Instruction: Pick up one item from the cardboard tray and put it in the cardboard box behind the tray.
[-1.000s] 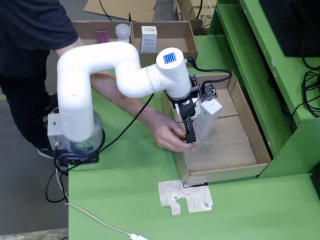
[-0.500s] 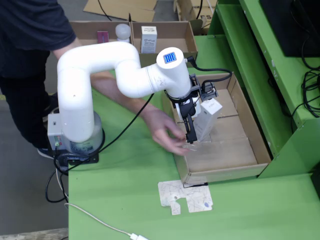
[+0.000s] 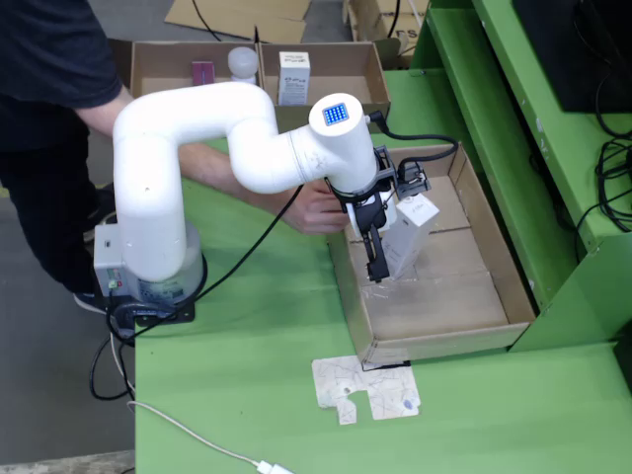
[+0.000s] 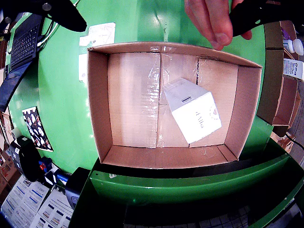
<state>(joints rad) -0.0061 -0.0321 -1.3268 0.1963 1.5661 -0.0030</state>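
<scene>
Tool (image 3: 375, 259) hangs over the cardboard tray (image 3: 494, 259), beside a tilted white carton (image 3: 410, 232) whose long axis runs diagonally across the floor; grip open.

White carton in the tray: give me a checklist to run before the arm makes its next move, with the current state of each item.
1. White carton inside the cardboard tray: ok, it stands tilted on the tray floor.
2. Gripper placed at the carton: not ok, it hangs above the tray, clear of the carton.
3. Grip closed on the carton: not ok, the jaws are open.
4. Person's hand away from the tray: not ok, it is at the tray's edge beside the arm.
5. Cardboard box behind the tray has room: ok, though a small white box already stands in it.
</scene>
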